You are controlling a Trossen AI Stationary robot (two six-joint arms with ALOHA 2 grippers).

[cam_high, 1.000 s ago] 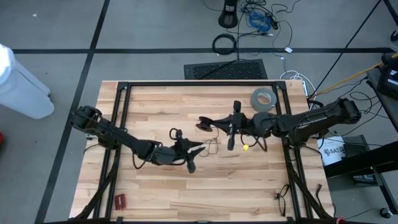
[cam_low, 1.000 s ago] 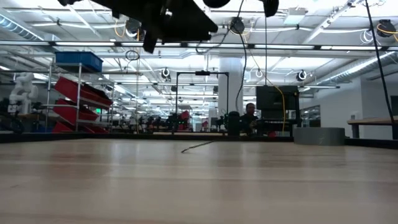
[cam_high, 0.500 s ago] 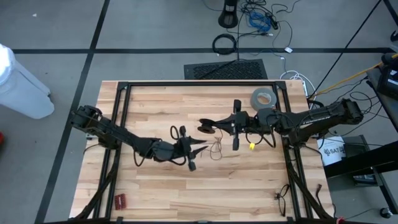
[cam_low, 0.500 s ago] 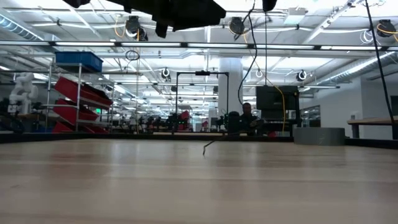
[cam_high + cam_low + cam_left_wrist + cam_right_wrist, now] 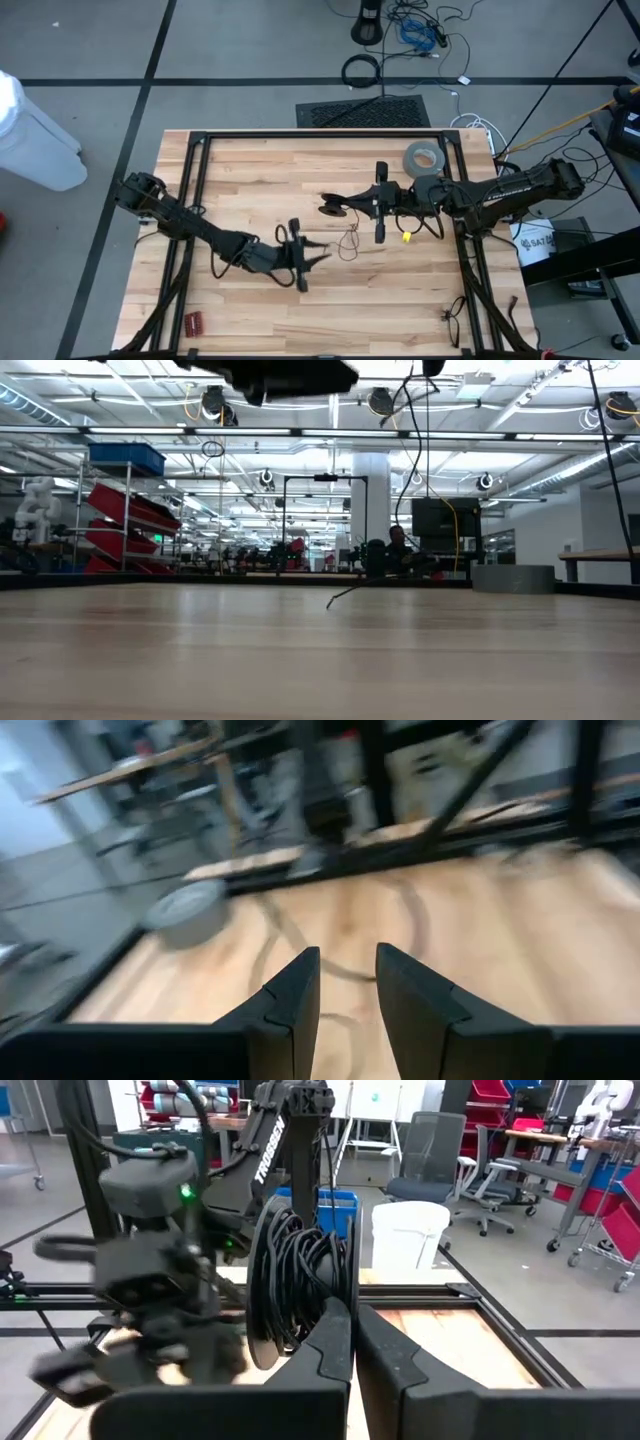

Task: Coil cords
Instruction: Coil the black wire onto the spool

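As ranged from the table's (image 5: 400, 300) front edge back: left gripper (image 5: 318, 250), fingers apart and holding nothing visible; loose loop of the cords (image 5: 348, 240) lying just beyond; right gripper (image 5: 341, 207) clamped on a spool (image 5: 290, 1280) wound with black cord.

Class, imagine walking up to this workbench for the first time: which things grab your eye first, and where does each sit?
Two dark arms meet over the middle of the wooden table. The right gripper is shut on a spool wound with black cord, and more thin cord lies looped on the wood between the arms, just ahead of the left gripper. A grey tape roll sits near the table's far right corner.
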